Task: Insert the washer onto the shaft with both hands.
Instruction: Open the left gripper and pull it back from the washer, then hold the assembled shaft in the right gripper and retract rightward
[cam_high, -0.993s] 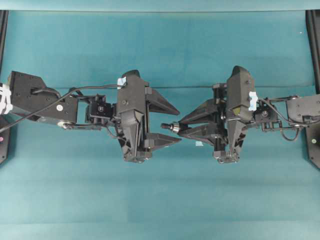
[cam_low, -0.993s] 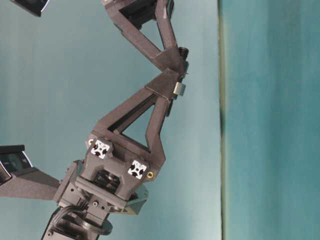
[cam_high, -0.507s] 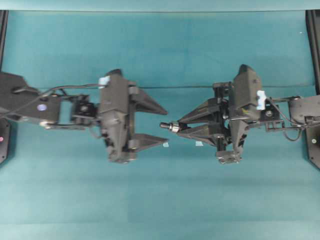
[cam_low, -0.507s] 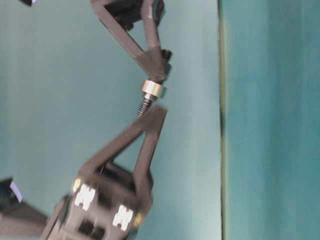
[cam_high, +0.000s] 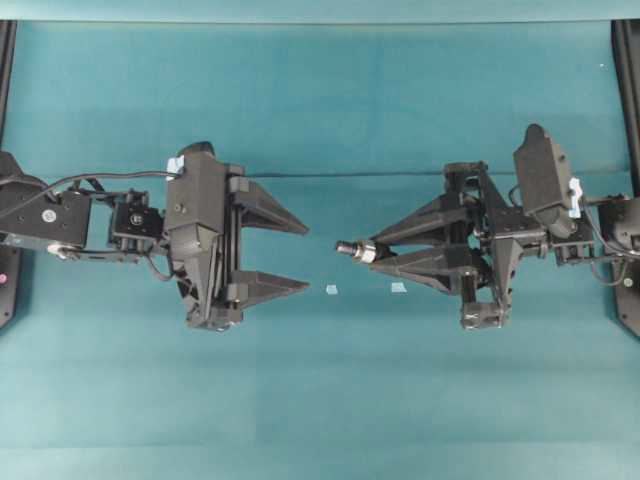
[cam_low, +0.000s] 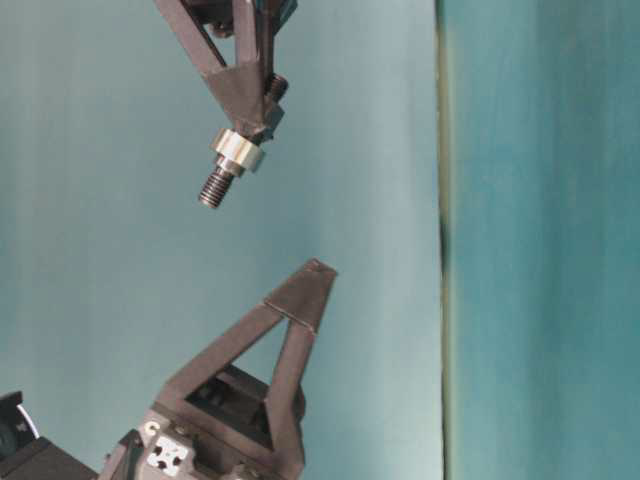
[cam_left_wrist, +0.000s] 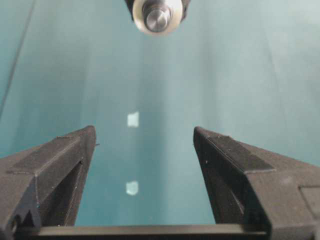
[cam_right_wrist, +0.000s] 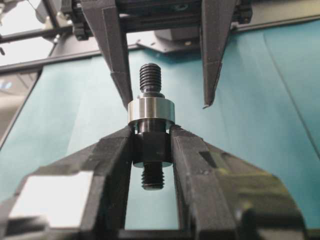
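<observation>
From above I see my right gripper clamped on the shaft, its two fingers pinching the dark rod just behind the washer. The silvery ring sits on the shaft, against the fingertips, and the threaded tip pokes out past it toward the middle of the teal table. My left gripper faces it, jaws spread wide and holding nothing, well apart from the shaft's tip. Two tiny pale square scraps lie on the table between the grippers. In the right wrist view the washer rings the shaft squarely above my pinching fingers.
</observation>
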